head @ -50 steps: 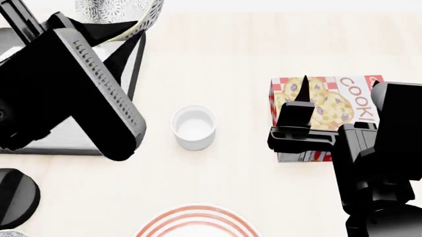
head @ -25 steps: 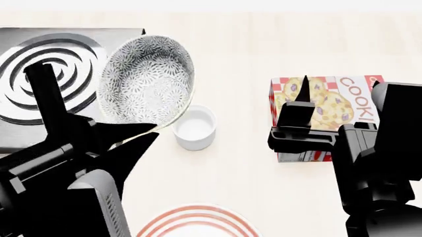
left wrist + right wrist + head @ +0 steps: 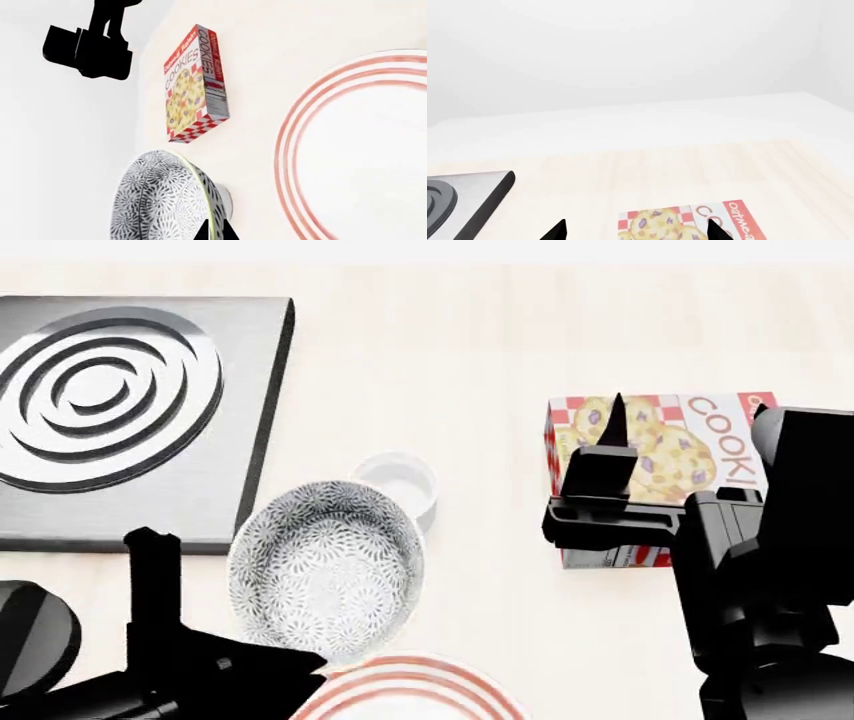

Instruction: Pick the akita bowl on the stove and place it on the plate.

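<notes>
My left gripper is pinching the rim of the akita bowl, which hangs tilted in the air off the stove, its lower edge overlapping the plate in the head view. A small white cup peeks out from behind the bowl at about 1 o'clock. The stove sits around 10 o'clock from the bowl, burner bare. My right gripper hangs with its fingertips spread wide, holding nothing, over the oatmeal cookies box out at 3 o'clock on the pale wooden table
</notes>
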### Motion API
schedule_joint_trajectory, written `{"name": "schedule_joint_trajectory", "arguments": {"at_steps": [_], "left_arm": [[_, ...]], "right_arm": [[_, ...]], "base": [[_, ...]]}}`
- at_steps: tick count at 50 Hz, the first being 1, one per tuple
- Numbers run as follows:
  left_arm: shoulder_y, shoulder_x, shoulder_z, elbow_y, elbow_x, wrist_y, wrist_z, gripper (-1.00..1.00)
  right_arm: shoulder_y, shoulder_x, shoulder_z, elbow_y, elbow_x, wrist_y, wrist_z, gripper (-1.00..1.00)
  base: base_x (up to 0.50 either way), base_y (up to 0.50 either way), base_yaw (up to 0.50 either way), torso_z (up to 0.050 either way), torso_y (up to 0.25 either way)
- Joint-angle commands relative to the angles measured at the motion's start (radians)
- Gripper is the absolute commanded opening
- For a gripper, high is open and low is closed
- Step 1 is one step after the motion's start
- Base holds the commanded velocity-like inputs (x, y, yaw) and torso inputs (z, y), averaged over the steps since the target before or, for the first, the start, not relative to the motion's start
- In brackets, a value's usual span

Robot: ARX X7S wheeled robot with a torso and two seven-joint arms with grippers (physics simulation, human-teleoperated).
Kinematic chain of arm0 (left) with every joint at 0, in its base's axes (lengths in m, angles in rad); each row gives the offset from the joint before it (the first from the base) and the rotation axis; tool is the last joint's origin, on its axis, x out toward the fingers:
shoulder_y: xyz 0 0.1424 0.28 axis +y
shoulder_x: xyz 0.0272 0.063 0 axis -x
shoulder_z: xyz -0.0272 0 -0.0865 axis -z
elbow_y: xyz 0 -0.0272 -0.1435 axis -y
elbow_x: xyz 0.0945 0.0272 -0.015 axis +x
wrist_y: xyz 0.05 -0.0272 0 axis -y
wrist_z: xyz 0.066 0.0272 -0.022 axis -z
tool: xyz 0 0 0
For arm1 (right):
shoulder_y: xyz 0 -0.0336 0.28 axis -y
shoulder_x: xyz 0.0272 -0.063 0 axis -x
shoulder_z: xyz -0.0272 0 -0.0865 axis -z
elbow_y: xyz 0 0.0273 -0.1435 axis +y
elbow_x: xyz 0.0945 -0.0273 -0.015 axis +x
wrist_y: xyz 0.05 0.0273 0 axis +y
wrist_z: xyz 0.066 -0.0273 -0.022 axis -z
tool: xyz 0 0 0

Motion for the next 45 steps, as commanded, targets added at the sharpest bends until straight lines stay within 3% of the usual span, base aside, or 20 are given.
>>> {"name": "schedule_joint_trajectory", "arguments": {"at_steps": [1, 38, 45], "left_arm": [[-0.013, 0.013, 0.09, 0.018, 0.073, 0.001, -0.021, -1.0], [0.037, 0.083, 0.187, 0.036, 0.075, -0.035, -0.137, -1.0], [-0.076, 0.11, 0.28, 0.04, -0.13, -0.015, -0.325, -1.0]], "right_arm": [[-0.003, 0.003, -0.004, 0.005, 0.0, -0.01, 0.001, 1.0], [0.0, 0.011, -0.006, 0.002, 0.021, -0.008, 0.017, 1.0], [0.001, 0.012, -0.006, 0.003, 0.024, -0.009, 0.019, 1.0]], "base": [[0.0, 0.0, 0.0, 0.0, 0.0], [0.0, 0.0, 0.0, 0.0, 0.0], [0.0, 0.0, 0.0, 0.0, 0.0]]}}
